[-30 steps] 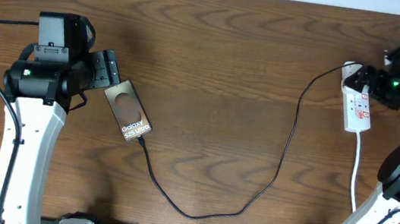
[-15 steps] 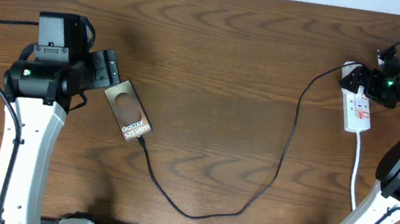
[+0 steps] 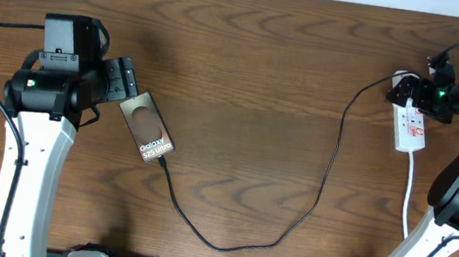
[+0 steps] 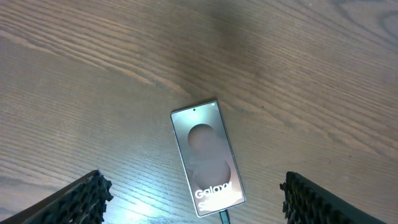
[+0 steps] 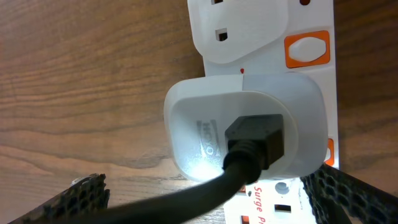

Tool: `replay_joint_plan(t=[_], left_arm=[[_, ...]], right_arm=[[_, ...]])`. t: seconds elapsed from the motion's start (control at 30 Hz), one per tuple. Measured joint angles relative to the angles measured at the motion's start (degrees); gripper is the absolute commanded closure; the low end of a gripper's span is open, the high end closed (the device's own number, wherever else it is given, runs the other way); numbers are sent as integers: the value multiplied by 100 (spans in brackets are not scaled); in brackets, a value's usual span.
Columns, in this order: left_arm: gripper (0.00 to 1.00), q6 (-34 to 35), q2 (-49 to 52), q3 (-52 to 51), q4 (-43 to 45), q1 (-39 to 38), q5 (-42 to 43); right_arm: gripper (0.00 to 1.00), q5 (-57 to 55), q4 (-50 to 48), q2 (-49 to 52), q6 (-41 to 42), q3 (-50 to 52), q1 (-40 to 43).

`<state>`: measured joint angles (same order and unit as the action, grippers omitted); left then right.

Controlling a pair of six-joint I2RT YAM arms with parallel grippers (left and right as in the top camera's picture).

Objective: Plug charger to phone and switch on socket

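The small bronze-faced "Galaxy" smartphone is seen flat on the brown wooden desk, left of centre in the overhead view, w/ the thin black charger cable apparently seated in its lower end. The L hand is held high above the phone's upper end, fingers apart, nothing gripped. The cable is run across to a white adapter plugged into the long white power strip at upper right. The R hand is poised over that end, fingers wide apart, empty.

Switching on is judged the step left. Risks:
- **Wrong switch:** an orange rocker switch is shown next to an empty outlet, and a 2nd is half hidden by the adapter, so the wrong one could be pressed.
- **Strip shoved:** the loose strip could be pushed sideways by an off-centre press.
- **Lead snagged:** the plug could be tugged from the phone.
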<state>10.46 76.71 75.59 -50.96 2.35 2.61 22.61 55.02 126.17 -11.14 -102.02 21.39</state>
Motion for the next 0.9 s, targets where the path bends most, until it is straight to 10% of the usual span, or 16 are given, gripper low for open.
replay_joint_plan(t=[0.9], left_arm=[[13,-2,0,0,0,0,0]], right_arm=[[7,151,-4,149,361,7,9]])
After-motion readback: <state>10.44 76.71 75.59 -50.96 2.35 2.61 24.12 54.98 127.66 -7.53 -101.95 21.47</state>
